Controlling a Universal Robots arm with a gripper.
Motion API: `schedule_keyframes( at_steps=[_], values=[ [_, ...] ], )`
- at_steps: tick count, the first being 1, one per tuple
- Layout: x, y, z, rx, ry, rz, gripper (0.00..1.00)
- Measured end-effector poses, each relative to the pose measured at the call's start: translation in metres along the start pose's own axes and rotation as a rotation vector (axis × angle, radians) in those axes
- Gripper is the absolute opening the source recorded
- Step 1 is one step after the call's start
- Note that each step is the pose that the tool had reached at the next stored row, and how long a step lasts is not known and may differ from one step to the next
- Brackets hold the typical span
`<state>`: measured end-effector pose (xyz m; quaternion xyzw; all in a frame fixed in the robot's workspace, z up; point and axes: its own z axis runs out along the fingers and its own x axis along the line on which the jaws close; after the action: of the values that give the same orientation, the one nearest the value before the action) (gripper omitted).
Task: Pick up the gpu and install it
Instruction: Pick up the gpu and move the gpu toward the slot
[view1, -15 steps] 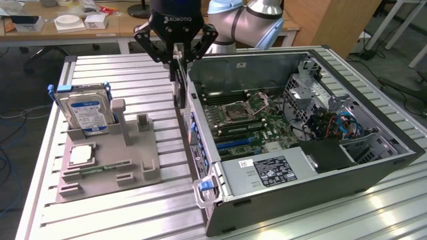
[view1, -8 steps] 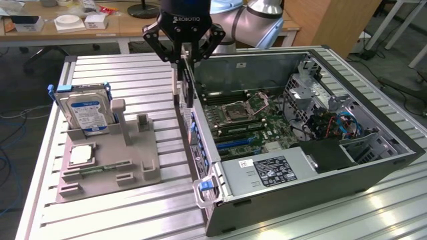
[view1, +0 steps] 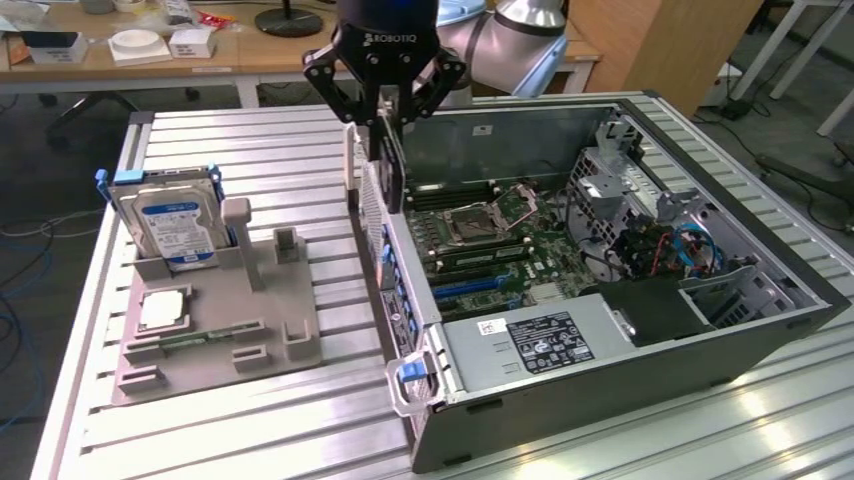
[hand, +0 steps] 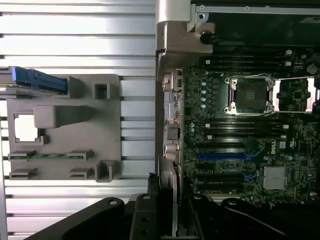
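The gpu hangs on edge from my gripper, a thin dark card with a silver bracket on the side toward the exterior view's left. It hovers over the rear wall of the open computer case, above the motherboard. My gripper is shut on its upper edge. In the wrist view the gpu shows edge-on between the black fingers, in line with the case's rear wall. The blue expansion slots lie just beside it on the board.
A grey holder on the slatted metal table carries a hard drive standing upright, a memory stick and a square chip. Inside the case sit the power supply and the open processor socket.
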<state>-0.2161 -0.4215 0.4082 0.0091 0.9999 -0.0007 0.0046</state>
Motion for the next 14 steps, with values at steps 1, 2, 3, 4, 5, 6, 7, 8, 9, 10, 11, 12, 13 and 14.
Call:
schedule_keyframes(
  at_steps=[1,2,3,4,5,6,7,8,9,10,11,12,13,14],
  values=[
    [-0.002,0.0,0.0,0.0,0.0001,0.0,0.27],
    [-0.003,0.0001,0.0001,0.0,0.0,0.0,0.27],
    [-0.005,0.0001,0.0001,0.0,0.0,0.0,0.27],
    [-0.006,0.0001,0.0001,0.0001,0.0001,0.0,0.27],
    [-0.008,0.0002,0.0001,0.0001,0.0001,0.0,0.27],
    [-0.01,0.0002,0.0002,0.0001,0.0001,0.0,0.27],
    [-0.012,0.0002,0.0002,0.0001,0.0001,0.0,0.27],
    [-0.014,0.0002,0.0003,0.0001,0.0001,0.0,0.27],
    [-0.016,0.0003,0.0003,0.0001,0.0001,0.0,0.27],
    [-0.018,0.0003,0.0004,0.0,0.0001,0.0,0.27],
    [-0.02,0.0004,0.0004,0.0001,0.0001,0.0,0.27],
    [-0.022,0.0004,0.0004,0.0001,0.0001,0.0,0.27],
    [-0.025,0.0005,0.0006,0.0,0.0,0.0,0.27],
    [-0.027,0.0005,0.0006,-0.0001,0.0,0.0,0.27]
  ],
)
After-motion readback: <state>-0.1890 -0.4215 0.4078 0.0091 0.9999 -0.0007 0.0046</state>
